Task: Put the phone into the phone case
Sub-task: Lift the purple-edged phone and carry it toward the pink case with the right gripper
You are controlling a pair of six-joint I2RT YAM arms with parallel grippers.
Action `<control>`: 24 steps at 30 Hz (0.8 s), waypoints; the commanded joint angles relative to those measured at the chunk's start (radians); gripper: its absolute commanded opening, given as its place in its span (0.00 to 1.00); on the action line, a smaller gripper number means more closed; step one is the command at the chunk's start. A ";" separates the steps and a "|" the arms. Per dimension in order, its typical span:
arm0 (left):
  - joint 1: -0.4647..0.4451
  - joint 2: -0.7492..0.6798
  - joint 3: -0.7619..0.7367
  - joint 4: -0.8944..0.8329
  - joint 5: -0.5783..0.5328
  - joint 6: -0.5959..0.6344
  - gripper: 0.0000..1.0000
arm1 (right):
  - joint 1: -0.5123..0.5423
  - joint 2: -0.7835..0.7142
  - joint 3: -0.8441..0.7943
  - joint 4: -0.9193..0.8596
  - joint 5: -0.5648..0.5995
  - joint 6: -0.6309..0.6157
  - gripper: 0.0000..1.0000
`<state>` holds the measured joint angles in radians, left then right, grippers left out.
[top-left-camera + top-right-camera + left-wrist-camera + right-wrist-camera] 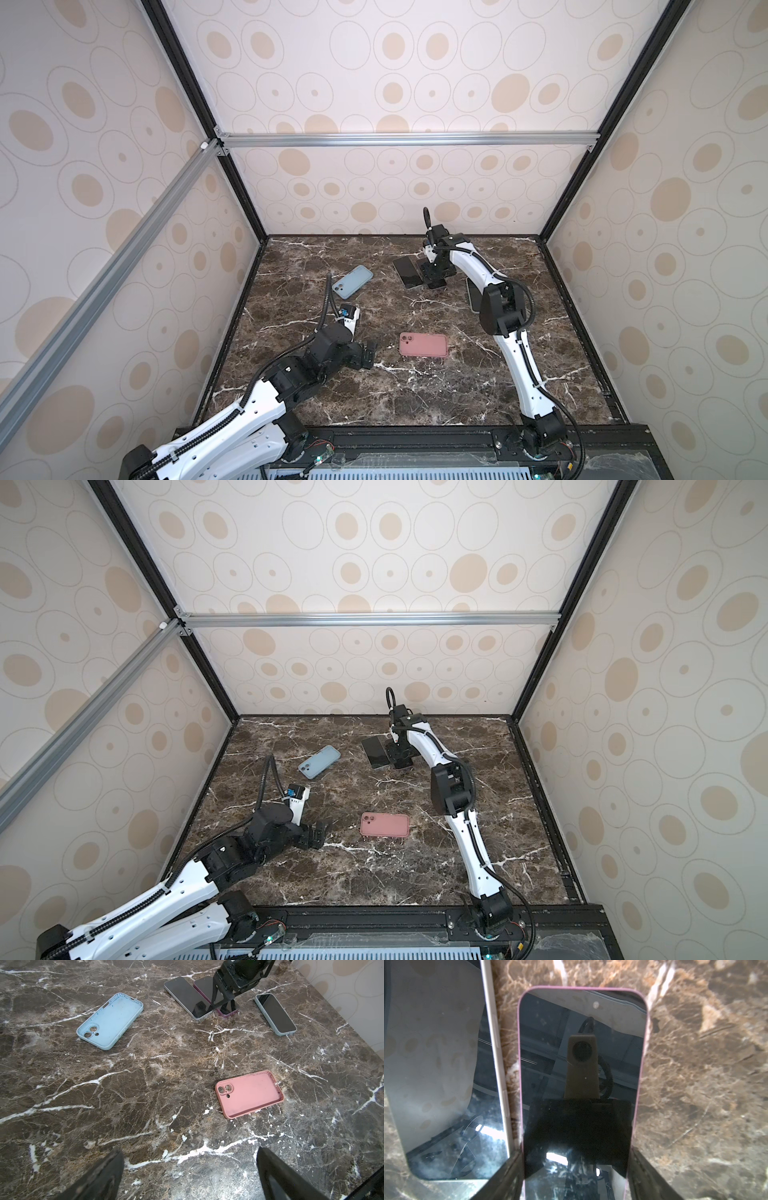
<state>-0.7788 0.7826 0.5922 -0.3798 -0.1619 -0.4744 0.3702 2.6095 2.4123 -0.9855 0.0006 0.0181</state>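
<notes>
A phone with a pink-purple rim (581, 1064) lies screen up on the marble table (415, 395), toward the back. My right gripper (576, 1151) points down over it, one finger pressed against each long edge; in both top views the gripper (434, 276) hides most of this phone. An empty pink phone case (424, 344) (249, 1095) lies open side up in the middle front. An empty light blue case (352, 281) (110, 1021) lies at the left back. My left gripper (190, 1152) hangs open and empty, low at the front left (370, 353).
A silver-rimmed phone (407, 272) (436, 1064) lies right beside the gripped one. Another phone with a pale rim (275, 1014) lies further right, mostly hidden behind the right arm in both top views. Patterned walls and black frame posts close in the table.
</notes>
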 commanded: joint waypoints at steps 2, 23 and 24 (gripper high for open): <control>0.008 -0.023 0.004 -0.018 -0.020 -0.008 1.00 | 0.004 -0.044 -0.106 -0.097 0.028 -0.003 0.57; 0.008 0.034 -0.017 0.083 0.028 -0.013 1.00 | 0.021 -0.665 -1.028 0.097 -0.001 0.136 0.58; 0.009 0.036 -0.018 0.088 0.031 -0.015 1.00 | 0.022 -0.678 -1.058 0.104 -0.001 0.140 0.58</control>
<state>-0.7788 0.8162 0.5758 -0.3222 -0.1390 -0.4812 0.3817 1.9755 1.4101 -0.9051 0.0025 0.1234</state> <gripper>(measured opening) 0.999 0.720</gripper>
